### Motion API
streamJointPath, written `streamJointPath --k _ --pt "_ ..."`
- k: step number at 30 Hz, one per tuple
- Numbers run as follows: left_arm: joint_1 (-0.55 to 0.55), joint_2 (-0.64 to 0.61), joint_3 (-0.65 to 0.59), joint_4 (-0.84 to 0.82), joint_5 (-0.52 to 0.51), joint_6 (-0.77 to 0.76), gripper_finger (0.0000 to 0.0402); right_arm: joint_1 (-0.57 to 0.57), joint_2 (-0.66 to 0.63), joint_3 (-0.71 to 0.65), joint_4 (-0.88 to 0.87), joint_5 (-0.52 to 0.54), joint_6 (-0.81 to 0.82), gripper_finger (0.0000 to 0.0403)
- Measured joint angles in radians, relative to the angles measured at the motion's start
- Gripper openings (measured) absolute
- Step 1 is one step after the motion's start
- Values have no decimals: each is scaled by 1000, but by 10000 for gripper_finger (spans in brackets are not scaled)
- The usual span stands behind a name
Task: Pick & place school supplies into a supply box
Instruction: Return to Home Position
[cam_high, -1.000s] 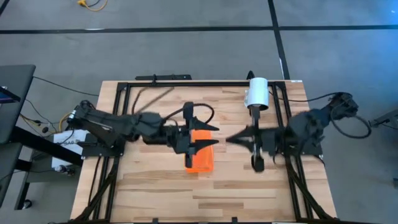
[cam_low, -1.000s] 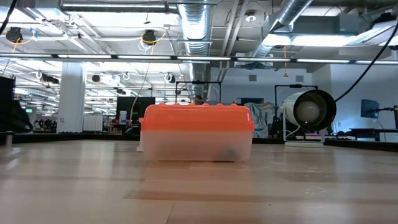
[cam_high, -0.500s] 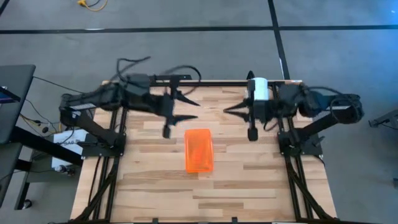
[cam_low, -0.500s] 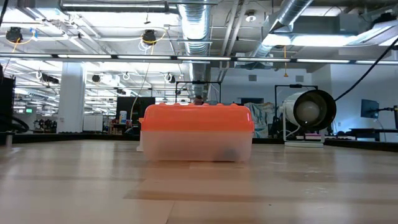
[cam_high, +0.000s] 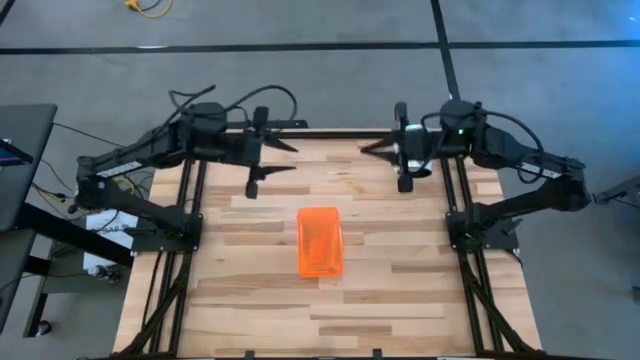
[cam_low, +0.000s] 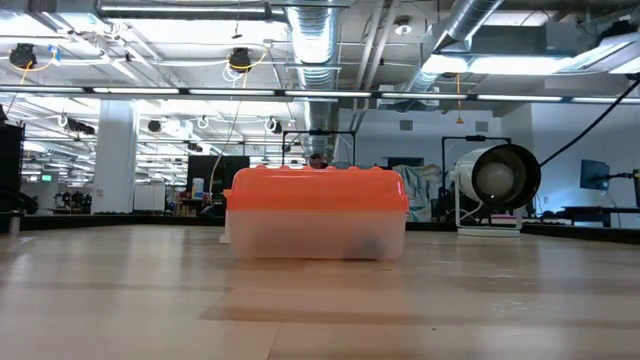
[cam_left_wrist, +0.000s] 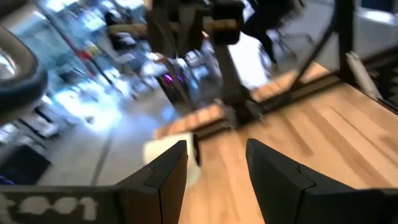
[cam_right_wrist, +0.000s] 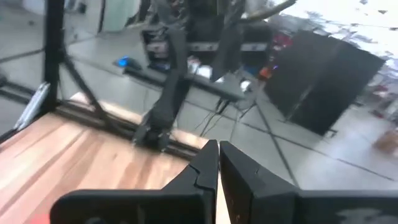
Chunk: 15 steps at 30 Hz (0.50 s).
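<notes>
Supply box (cam_high: 320, 241) on wooden table (cam_high: 400, 290); grey floor (cam_high: 300, 80)

The counter (cam_high: 250, 300) is pale planked wood, smooth with a soft sheen. The supply box (cam_high: 320, 242) has a ridged, translucent orange plastic lid (cam_low: 316, 190) above a cloudy, clear plastic body (cam_low: 316, 238).

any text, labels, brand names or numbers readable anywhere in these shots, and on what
"001", roughly: blurred white marking on the body of the left gripper, left wrist view.
Unreadable: a small green sign in the room behind, low view, too small.
None: no label shows on the supply box.
</notes>
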<state>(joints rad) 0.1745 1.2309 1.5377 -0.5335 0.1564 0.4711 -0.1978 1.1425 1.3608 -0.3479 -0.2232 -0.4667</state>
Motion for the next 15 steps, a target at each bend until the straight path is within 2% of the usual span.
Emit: streamJointPath --k 3,6,10,15 --pt "40 -115 -178 166 24 -4 157 -53 -14 -54 35 -92 3 11" --pt "85 -248 -337 259 34 -27 157 -86 -38 -103 44 -164 15 11" --pt "132 -431 -530 352 46 -85 157 -99 -92 -206 113 -172 51 11" --pt "149 -639 -740 480 46 -179 157 -118 -165 -368 314 -172 133 11"
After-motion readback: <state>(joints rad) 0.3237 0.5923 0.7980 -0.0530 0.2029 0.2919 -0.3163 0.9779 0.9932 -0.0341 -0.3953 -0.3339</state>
